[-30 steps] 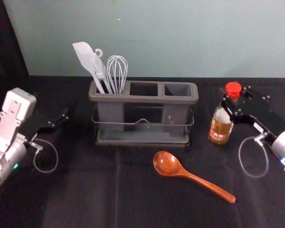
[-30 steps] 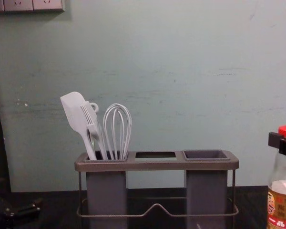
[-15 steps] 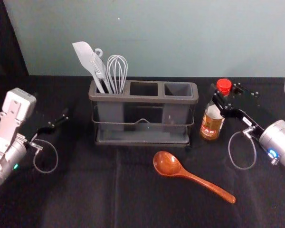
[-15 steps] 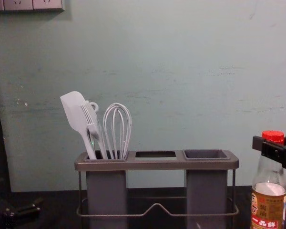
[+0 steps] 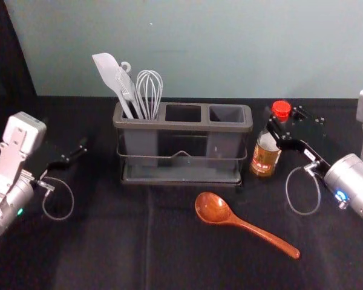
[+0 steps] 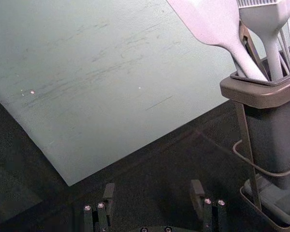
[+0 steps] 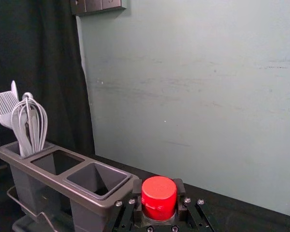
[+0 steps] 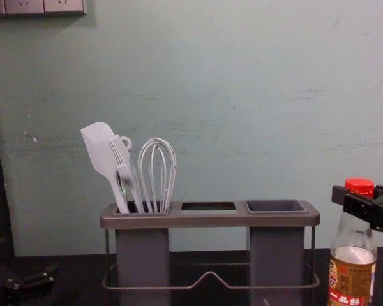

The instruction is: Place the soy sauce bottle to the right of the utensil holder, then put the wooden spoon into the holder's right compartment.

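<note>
Since the earlier frames, the soy sauce bottle (image 5: 266,158) has moved leftward, closer to the utensil holder (image 5: 187,126), carried by the right gripper (image 5: 285,122). The bottle is nearly upright, just beside the holder's right end, with a small gap between them. The right gripper is closed around the bottle's neck, just under the red cap (image 7: 159,198); the right wrist view shows the cap between its two fingers. The bottle is clear glass with a brown and red label, and something whitish shows through the glass above the label. Whether its base touches the black cloth (image 5: 109,248), I cannot tell.

The holder is a long grey rack with three openings in a row and a wire rail around it. The left compartment holds pale kitchen tools standing handles down: a spatula (image 8: 102,150) leaning left, a brush (image 8: 122,160), a wire whisk (image 8: 158,172) and another piece with a ring at its top. The middle opening is dark inside. The right compartment (image 5: 227,114) is a grey cup.

The wooden spoon (image 5: 213,208) lies on the cloth in front of the holder, its bowl nearest the holder and its handle slanting right and toward the robot. The left gripper (image 5: 78,151) is parked left of the holder, its fingers spread apart.
</note>
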You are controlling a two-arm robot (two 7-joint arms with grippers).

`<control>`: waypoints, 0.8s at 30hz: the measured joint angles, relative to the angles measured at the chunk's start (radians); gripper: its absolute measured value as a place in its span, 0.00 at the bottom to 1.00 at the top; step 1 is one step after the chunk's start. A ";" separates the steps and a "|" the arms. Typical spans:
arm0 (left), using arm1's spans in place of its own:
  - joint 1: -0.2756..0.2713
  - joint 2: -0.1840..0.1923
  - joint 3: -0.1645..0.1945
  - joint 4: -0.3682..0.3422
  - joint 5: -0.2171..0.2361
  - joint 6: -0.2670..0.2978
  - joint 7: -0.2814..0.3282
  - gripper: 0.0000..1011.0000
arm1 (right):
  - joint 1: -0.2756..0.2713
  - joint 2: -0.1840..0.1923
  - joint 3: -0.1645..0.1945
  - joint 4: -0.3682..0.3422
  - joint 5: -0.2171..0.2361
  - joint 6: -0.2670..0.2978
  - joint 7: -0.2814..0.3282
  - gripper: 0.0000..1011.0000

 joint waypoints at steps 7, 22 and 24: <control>0.000 0.000 0.000 0.000 0.000 0.000 0.000 0.99 | 0.006 -0.003 -0.003 0.014 -0.002 -0.002 0.001 0.38; 0.000 0.000 0.000 0.000 0.000 0.000 0.000 0.99 | 0.018 -0.023 -0.004 0.056 -0.018 -0.056 0.002 0.38; 0.000 0.000 0.000 0.000 0.000 0.000 0.000 0.99 | 0.020 -0.026 -0.004 0.062 -0.021 -0.063 0.002 0.38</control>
